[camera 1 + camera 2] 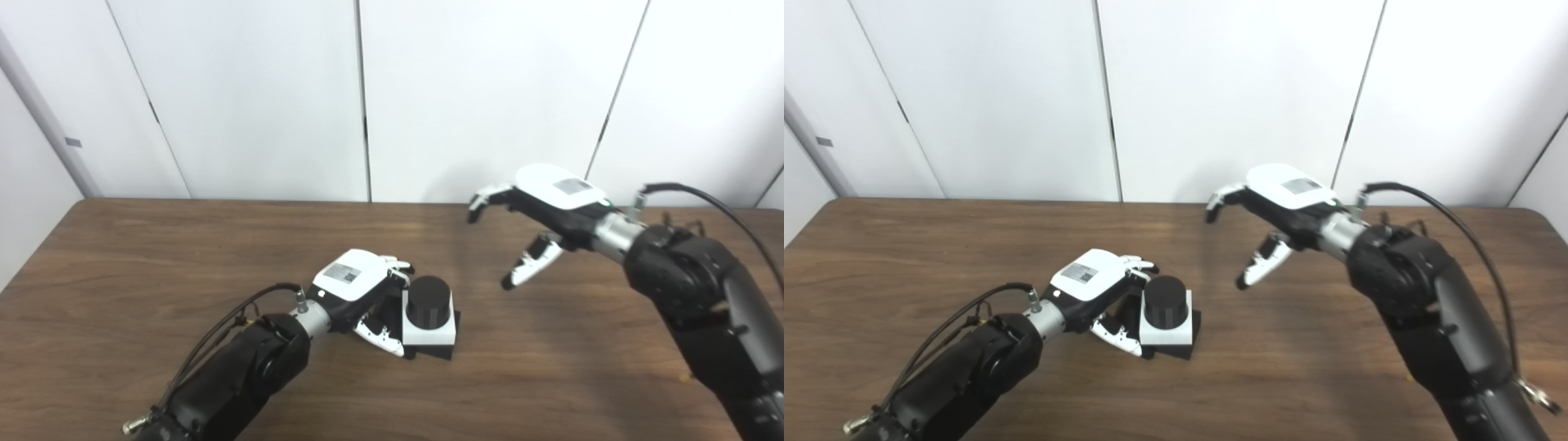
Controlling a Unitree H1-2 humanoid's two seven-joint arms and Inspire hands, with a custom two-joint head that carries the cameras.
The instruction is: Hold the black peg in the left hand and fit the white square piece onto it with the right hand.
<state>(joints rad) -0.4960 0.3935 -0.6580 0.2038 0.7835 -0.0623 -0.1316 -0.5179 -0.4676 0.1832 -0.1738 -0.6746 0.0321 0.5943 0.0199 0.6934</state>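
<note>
The black peg [429, 300] is a round post on a black square base and stands on the wooden table [122, 257] near the middle. The white square piece [432, 334] sits around the post, on top of the base. My left hand [361, 291] is at the left side of this stack, with fingers and thumb against the base and the white piece. My right hand [539, 214] is open and empty. It hovers above the table, to the right of and behind the peg, well apart from it.
White wall panels [367, 92] stand right behind the table's far edge. The table's left and right edges show in the right eye view [1546, 220]. Nothing else lies on the wood.
</note>
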